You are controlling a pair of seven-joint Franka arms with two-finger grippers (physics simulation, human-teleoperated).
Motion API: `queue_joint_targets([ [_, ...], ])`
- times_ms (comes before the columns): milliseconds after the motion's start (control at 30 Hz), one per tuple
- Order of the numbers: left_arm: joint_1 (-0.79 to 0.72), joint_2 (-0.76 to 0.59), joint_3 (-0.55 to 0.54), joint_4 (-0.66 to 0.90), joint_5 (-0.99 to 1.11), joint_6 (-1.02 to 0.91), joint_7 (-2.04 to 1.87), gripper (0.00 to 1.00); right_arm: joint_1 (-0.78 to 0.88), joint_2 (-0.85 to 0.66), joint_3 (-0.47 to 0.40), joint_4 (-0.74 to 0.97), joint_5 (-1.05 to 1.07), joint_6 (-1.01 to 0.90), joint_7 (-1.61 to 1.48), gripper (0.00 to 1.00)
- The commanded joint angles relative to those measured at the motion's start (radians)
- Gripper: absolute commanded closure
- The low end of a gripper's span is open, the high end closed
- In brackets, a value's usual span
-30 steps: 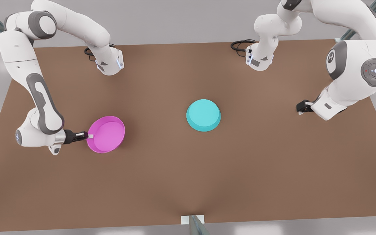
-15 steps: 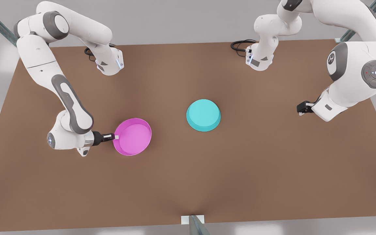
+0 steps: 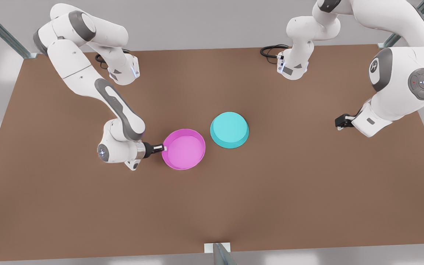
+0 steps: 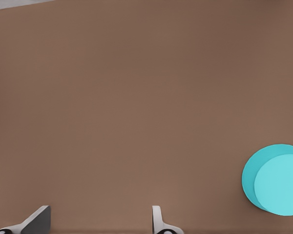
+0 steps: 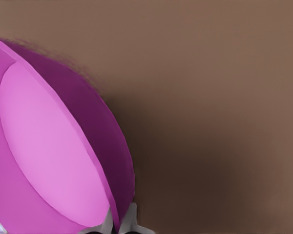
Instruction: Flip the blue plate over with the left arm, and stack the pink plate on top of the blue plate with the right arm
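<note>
The blue plate [image 3: 229, 130] lies bottom-up near the table's middle; it is also in the left wrist view as the blue plate [image 4: 276, 180]. The pink plate [image 3: 183, 149] is held open side up just to the front view's left of it, with a small gap between them. My right gripper [image 3: 160, 148] is shut on the pink plate's rim on the side away from the blue plate. In the right wrist view the fingers pinch the rim of the pink plate [image 5: 53, 156] at the right gripper [image 5: 119, 222]. My left gripper [image 3: 339, 121] waits open at the front view's right; the left gripper [image 4: 100, 214] holds nothing.
The brown table [image 3: 212, 206] carries both arm bases at its far edge, each with a black cable loop [image 3: 271, 50]. A metal post on a white foot [image 3: 217, 248] stands at the near edge. Bare table lies between the blue plate and the left gripper.
My right gripper has carried the pink plate toward the front view's right, from far off to just beside the blue plate. The left arm has barely moved.
</note>
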Motion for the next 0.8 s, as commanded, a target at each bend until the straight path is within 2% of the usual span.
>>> queue_joint_targets([
  [0,0.000,0.000,-0.001,0.000,0.000,0.000,0.000,0.00,0.006,0.000,0.000,0.000,0.005,0.006,0.006,0.79],
  [533,0.000,0.001,0.000,-0.002,0.000,-0.005,0.000,0.00,0.345,0.007,-0.002,0.018,0.079,0.198,0.225,0.79],
  [767,0.000,0.006,0.000,-0.002,-0.001,-0.005,0.000,0.00,0.405,0.008,0.000,0.009,0.096,0.221,0.270,0.79],
])
